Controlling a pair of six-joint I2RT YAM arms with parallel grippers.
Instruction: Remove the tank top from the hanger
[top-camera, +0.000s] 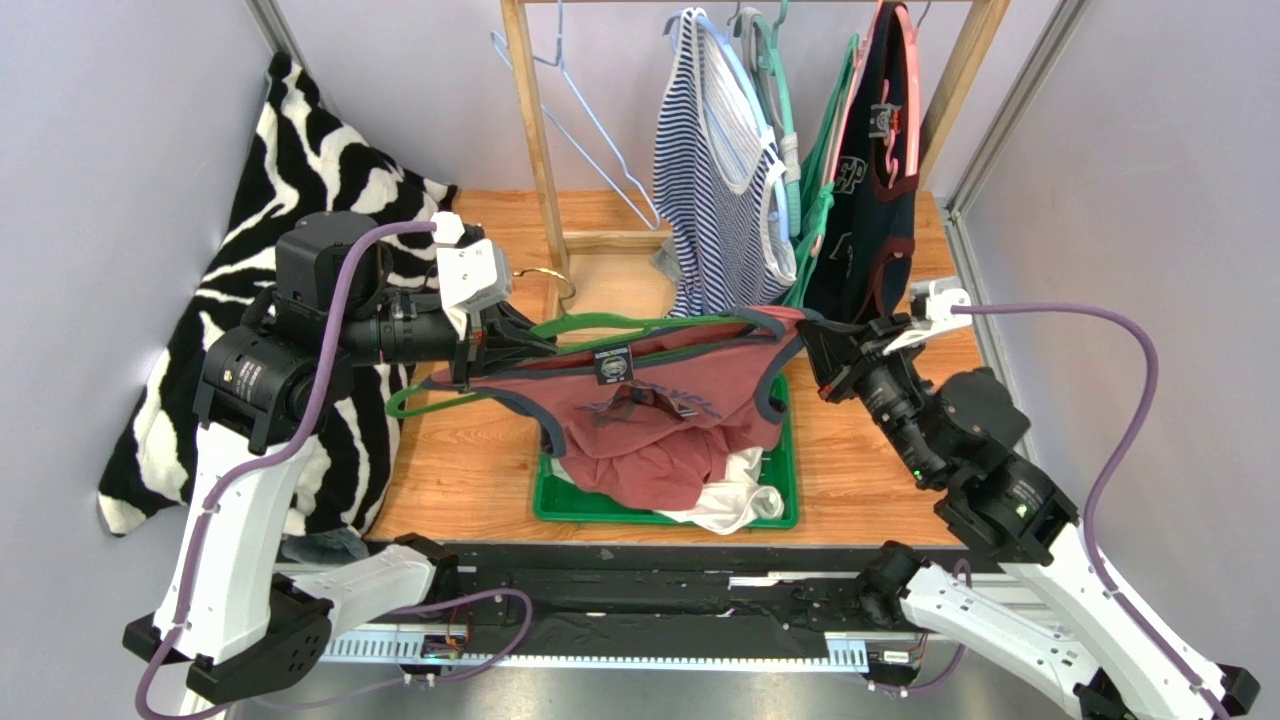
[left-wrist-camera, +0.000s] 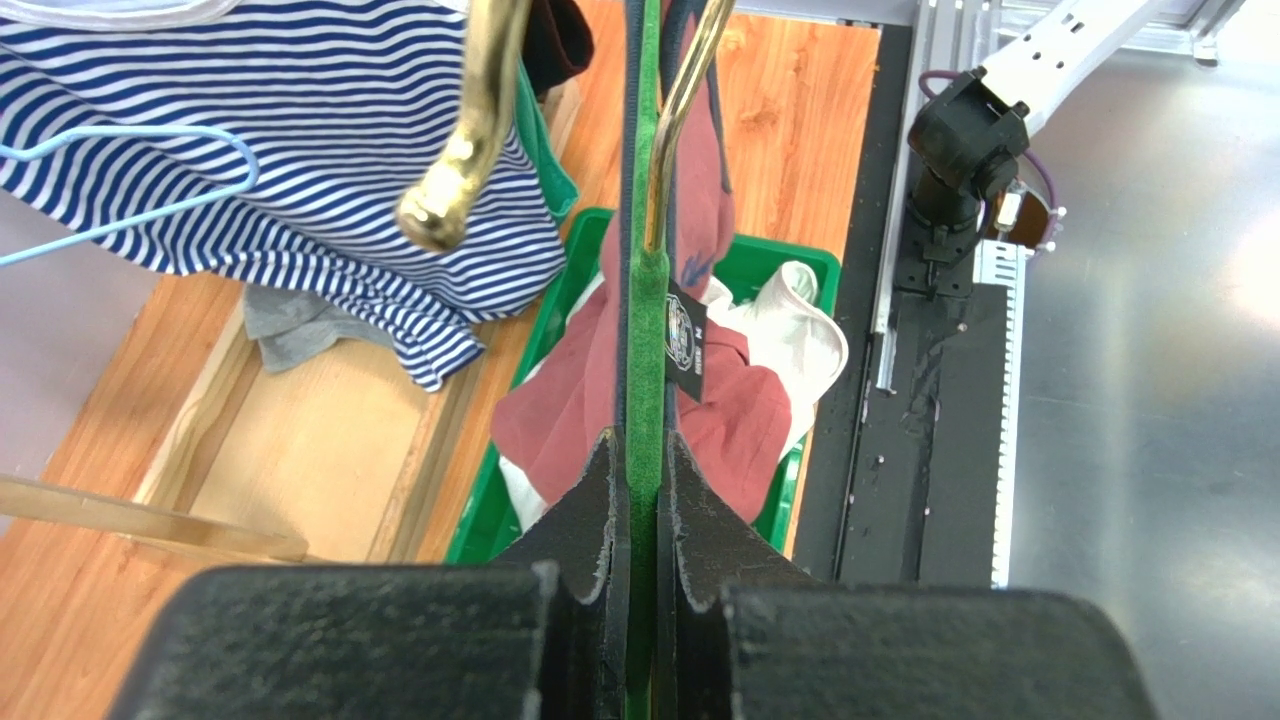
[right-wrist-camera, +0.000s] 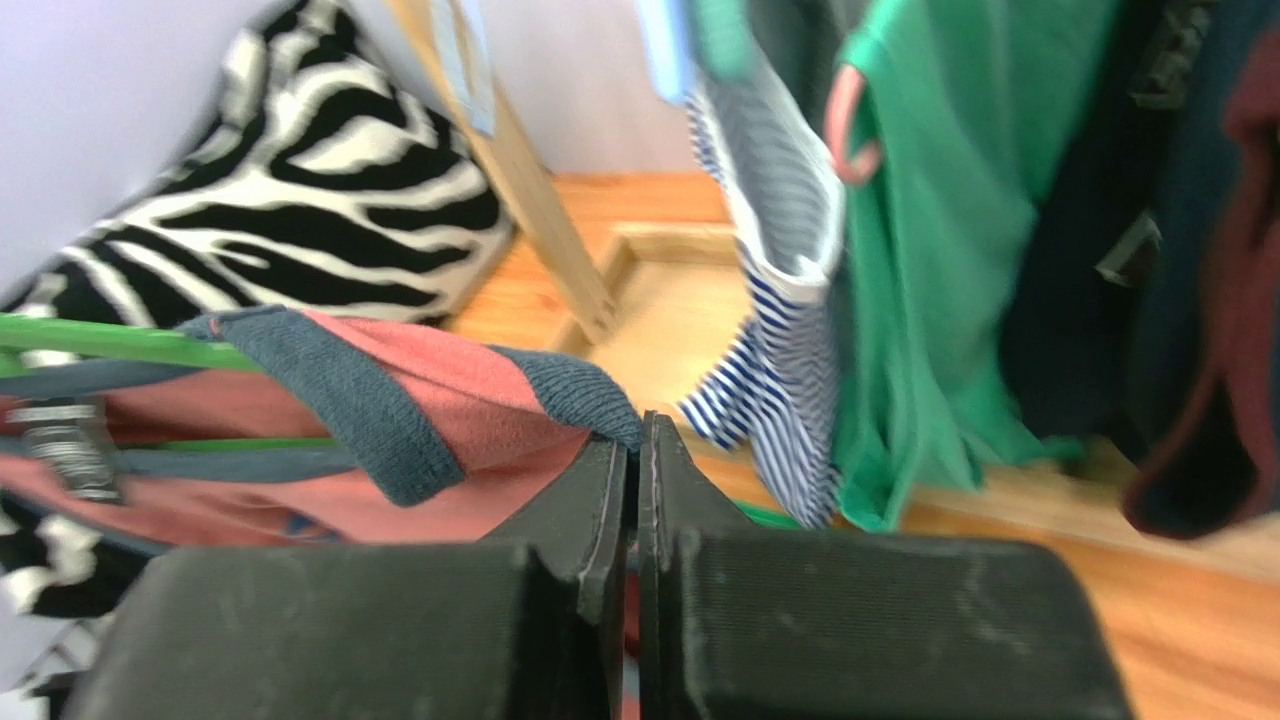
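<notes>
Top view bright, even diffuse light, soft shadow under tank top (top-camera: 661, 435) on green tray (top-camera: 559, 503), L wrist cam sharp mid-range, brass hook (left-wrist-camera: 451, 195) near lens soft, mild glare on metal deck (left-wrist-camera: 1142, 375) at right, R wrist cam blurred throughout, green shirt (right-wrist-camera: 962, 255) smeared

Draped against the left wall: zebra-print cloth (top-camera: 301, 195). Hanging from the wooden rack (top-camera: 534, 135) at the back: an empty pale-blue hanger (top-camera: 579, 128), a blue-and-white striped top (top-camera: 714, 180), a green garment (top-camera: 824, 180), a dark one (top-camera: 872, 225) (rightmost). On the bench (top-camera: 451, 465), a green tray (top-camera: 564, 503) holding white cloth (top-camera: 736, 495).

Robot lab cell, grey panel walls (top-camera: 105, 135), aluminium framing (top-camera: 1019, 90)
</notes>
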